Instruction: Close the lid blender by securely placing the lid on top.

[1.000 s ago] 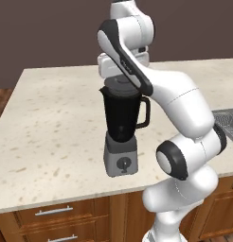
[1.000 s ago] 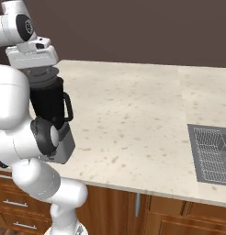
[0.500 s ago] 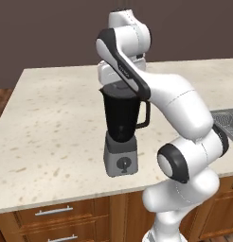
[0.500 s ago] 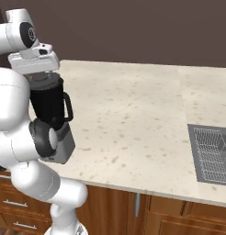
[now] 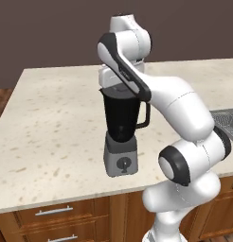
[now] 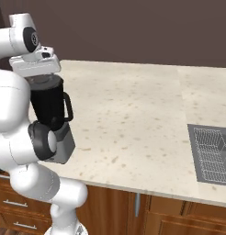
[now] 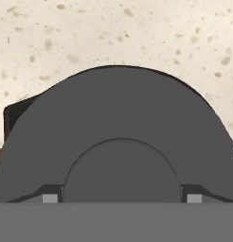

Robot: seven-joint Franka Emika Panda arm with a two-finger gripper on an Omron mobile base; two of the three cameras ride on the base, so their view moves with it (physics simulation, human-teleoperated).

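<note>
The blender (image 5: 120,120), a black jar on a boxy grey base with a round dial, stands near the counter's front edge. My gripper (image 5: 117,86) hangs straight down over the jar's mouth. In the hand view the dark grey lid (image 7: 118,113) spreads wide, and my gripper (image 7: 122,197) is shut on its raised centre knob, one fingertip on each side. From the right base view the lid (image 6: 44,81) lies level at the jar's rim under my gripper (image 6: 40,75). A black part of the jar (image 7: 14,113) pokes out past the lid's left edge. I cannot tell whether the lid is pressed fully in.
A sink with a wire rack (image 6: 212,152) is set into the counter at the far right. The speckled counter (image 6: 133,114) spreads behind and to the right of the blender. Wooden drawers (image 5: 54,212) run below the front edge.
My hand has come down with the lid, from a little above the jar to the jar's rim. The blender has not moved.
</note>
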